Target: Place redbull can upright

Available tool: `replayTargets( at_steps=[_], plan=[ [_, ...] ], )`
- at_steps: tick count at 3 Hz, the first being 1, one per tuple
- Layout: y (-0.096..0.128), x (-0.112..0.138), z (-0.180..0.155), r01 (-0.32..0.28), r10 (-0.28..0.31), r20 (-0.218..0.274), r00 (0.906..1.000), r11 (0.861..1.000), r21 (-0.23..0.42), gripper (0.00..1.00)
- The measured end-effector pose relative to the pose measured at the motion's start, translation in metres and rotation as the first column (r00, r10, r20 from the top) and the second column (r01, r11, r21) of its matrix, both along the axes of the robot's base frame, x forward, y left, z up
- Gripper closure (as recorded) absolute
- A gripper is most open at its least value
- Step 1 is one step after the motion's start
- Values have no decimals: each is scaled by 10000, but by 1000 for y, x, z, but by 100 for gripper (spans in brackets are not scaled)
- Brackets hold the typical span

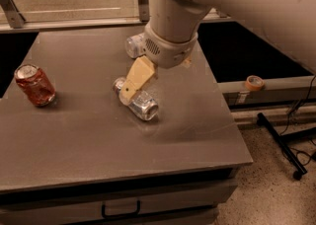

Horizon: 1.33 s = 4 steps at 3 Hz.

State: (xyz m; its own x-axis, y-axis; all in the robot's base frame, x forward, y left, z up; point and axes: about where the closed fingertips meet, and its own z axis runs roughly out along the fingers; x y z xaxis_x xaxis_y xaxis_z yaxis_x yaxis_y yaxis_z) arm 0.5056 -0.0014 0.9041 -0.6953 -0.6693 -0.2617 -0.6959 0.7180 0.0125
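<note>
The redbull can (141, 104) lies on its side near the middle of the grey table (89, 140), silver and dented, its long axis running from upper left to lower right. My gripper (129, 90) hangs from the big white arm (173, 26) and reaches down onto the can's upper-left end. Its tan tip lies over the can's top side. I cannot tell whether it touches the can.
A dented red can (34, 86) stands at the table's left side. A clear plastic bottle (134, 45) lies at the back, mostly hidden by the arm. A tape roll (254, 82) sits on a ledge to the right. Black stand legs (284, 142) are on the floor.
</note>
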Motion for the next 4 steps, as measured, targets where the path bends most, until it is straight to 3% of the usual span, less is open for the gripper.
replayTargets(
  at_steps=[1, 2, 4],
  plan=[
    [0, -1, 0, 1, -1, -12, 10000, 10000, 24, 0],
    [12, 3, -11, 130, -130, -345, 9993, 9999, -18, 0],
    [47, 14, -42, 163, -171, -797, 9967, 9998, -110, 0]
  ],
)
